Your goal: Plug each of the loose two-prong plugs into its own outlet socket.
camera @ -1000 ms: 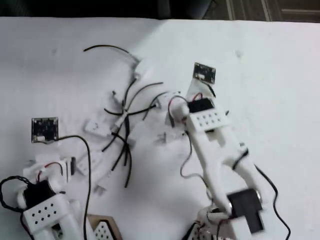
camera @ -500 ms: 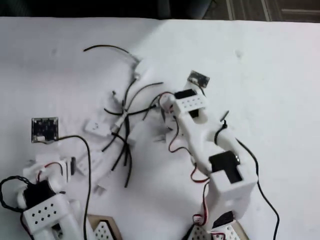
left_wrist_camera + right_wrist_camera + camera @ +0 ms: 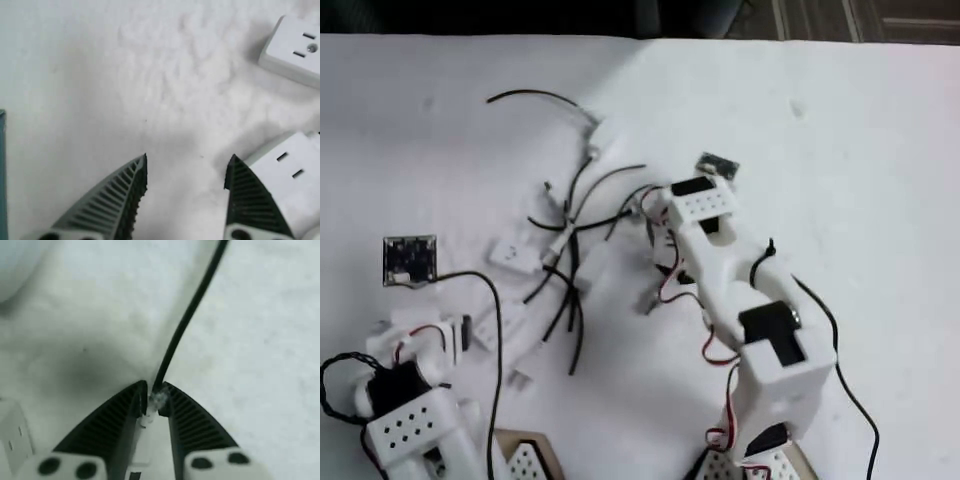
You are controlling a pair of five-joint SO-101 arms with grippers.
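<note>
My right gripper [image 3: 152, 390] is shut on a white two-prong plug [image 3: 149, 416], whose black cord [image 3: 190, 315] runs away over the white table. In the high view this gripper [image 3: 646, 209] sits at the right edge of a tangle of black-corded plugs [image 3: 565, 235]. A white outlet socket [image 3: 510, 250] lies left of the tangle, and a second white outlet socket [image 3: 525, 340] lies below it. My left gripper [image 3: 187, 162] is open and low over the cloth. One outlet [image 3: 287, 175] touches its finger and another outlet [image 3: 295, 47] lies farther off. In the high view the left gripper [image 3: 478, 333] rests near the bottom left.
A white cloth [image 3: 840, 130] covers the table, with bare room at the right and the far left. A small square circuit board sits on the left arm. A small grey piece [image 3: 648, 297] lies under the right arm. An outlet corner [image 3: 10, 440] shows beside the right gripper.
The right arm has swung left and folded back, bringing its gripper to the edge of the cord tangle. The small grey piece has shifted slightly nearer. The left arm has not moved.
</note>
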